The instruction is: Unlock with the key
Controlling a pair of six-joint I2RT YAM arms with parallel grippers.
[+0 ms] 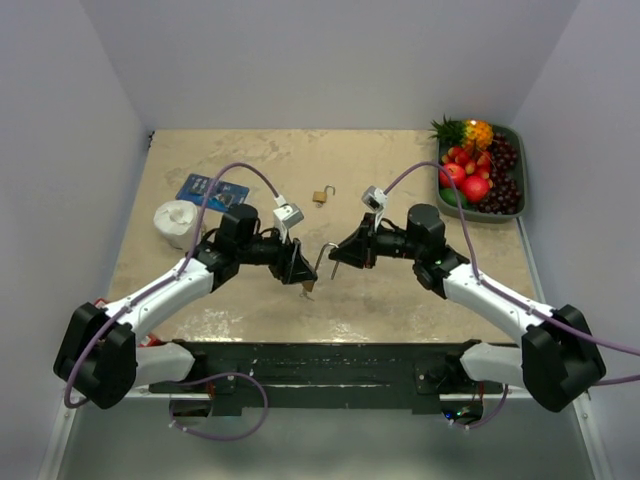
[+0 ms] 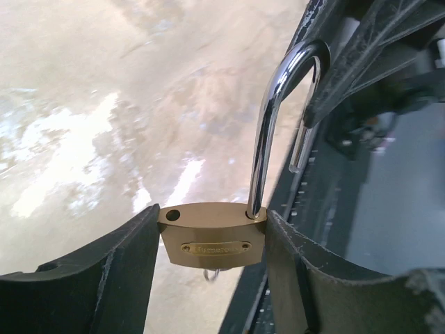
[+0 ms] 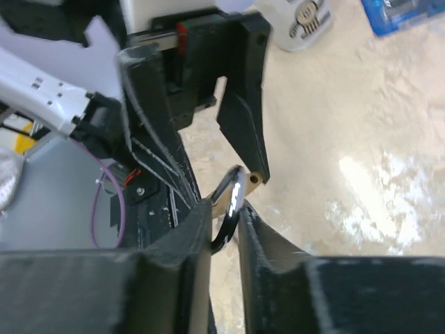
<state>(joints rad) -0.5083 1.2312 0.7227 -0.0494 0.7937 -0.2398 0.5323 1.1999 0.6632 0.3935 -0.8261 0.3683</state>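
A brass padlock is held by its body between my left gripper's fingers, above the table at the centre. Its steel shackle is swung out of one hole and stands up, open. My right gripper is shut on the shackle's curved end, facing the left gripper closely. A small loop of metal hangs under the padlock body; I cannot tell if it is the key. The right gripper sits just right of the padlock.
A second small padlock with an open shackle lies further back on the table. A blue packet and a white roll lie at the left. A green tray of fruit stands at the back right.
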